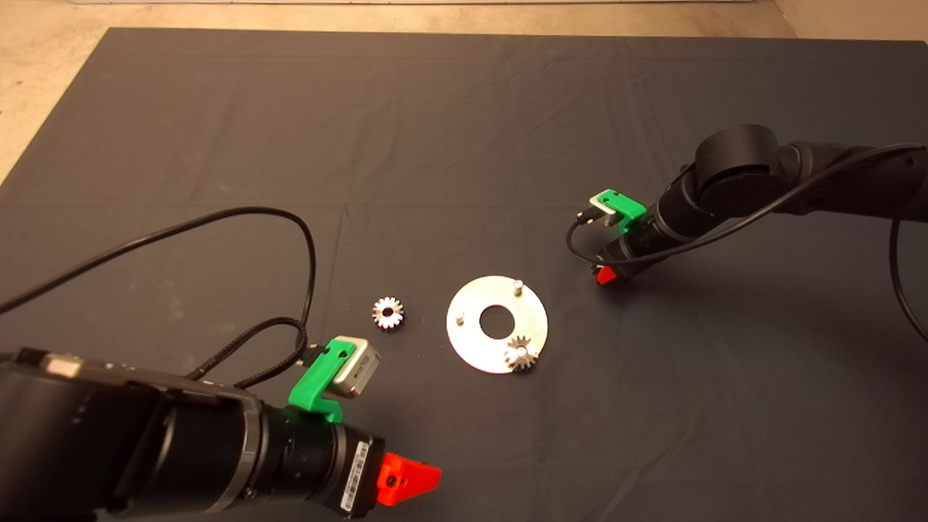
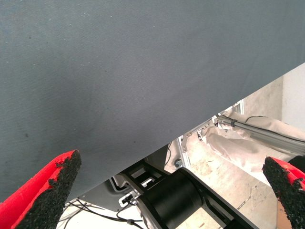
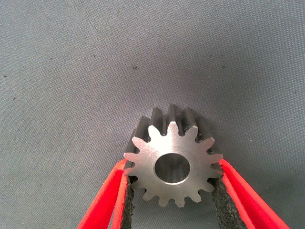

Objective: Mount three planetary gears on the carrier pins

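My red fingers [image 3: 107, 202] carry black pads. The gear [image 3: 172, 160] is silver-grey; the mat [image 1: 464, 145] plain dark grey.

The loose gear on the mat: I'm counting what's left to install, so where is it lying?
In the head view the loose gear lies flat on the mat, left of the disc, apart from it and just beyond the left gripper.

A dark grey mat [image 1: 464, 145] with faint creases covers nearly the whole table, while a strip of pale beige floor [image 1: 43, 87] shows past its edge from nine o'clock round to twelve o'clock and again at the two o'clock corner.
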Available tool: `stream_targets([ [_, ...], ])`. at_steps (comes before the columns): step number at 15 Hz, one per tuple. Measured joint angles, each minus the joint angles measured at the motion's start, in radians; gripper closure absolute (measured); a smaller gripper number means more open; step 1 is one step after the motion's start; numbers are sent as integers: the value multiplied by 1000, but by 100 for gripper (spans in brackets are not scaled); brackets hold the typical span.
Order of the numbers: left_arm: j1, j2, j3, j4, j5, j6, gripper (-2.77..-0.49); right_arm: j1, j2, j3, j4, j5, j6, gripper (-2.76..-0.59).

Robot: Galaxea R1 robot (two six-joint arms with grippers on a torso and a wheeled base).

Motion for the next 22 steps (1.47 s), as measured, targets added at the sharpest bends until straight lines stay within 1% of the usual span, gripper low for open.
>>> stream_targets([
  [3, 0, 0, 0, 0, -8, 0, -276, 0, 0, 7, 0, -1, 0, -97],
  [4, 0, 0, 0, 0, -10, 0, -276, 1, 2, 20, 0, -1, 0, -95],
  [5, 0, 0, 0, 0, -10, 0, -276, 3, 7, 36, 4, -4, 0, -95],
  [6, 0, 0, 0, 0, -10, 0, -276, 10, 14, 48, 13, -3, 0, -94],
  [7, 0, 0, 0, 0, -10, 0, -276, 27, 18, 62, 32, -6, 0, -94],
  [8, 0, 0, 0, 0, -10, 0, -276, 47, 25, 75, 44, -24, 0, -94],
  [9, 0, 0, 0, 0, -10, 0, -276, 68, 38, 86, 54, -59, 1, -94],
  [10, 0, 0, 0, 0, -10, 0, -276, 87, 57, 96, 61, -100, 3, -94],
  [11, 0, 0, 0, 0, -11, 0, -276, 104, 88, 105, 70, -135, 5, -94],
  [12, 0, 0, 0, 0, -11, 0, -276, 121, 123, 117, 89, -146, 8, -94],
  [13, 0, 0, 0, 0, -11, 0, -276, 134, 164, 130, 114, -146, 9, -94],
  [14, 0, 0, 0, 0, -11, 0, -276, 140, 196, 142, 129, -145, 9, -94],
  [15, 0, -3, 0, 0, -10, 0, -276, 140, 220, 158, 134, -142, 9, -94],
  [16, 0, -3, 0, 0, -10, 0, -276, 140, 233, 171, 144, -144, 9, -94],
  [17, 0, -2, 0, 0, -11, 0, -276, 140, 245, 173, 147, -159, 9, -94],
  [18, 0, -3, 0, 0, -12, 0, -276, 139, 247, 173, 148, -166, 9, -94],
  [19, 0, -3, 0, 0, -12, 0, -276, 139, 247, 173, 148, -169, 9, -94],
  [22, 0, -3, 0, 0, -14, 0, -276, 139, 255, 172, 148, -169, 8, -94],
])
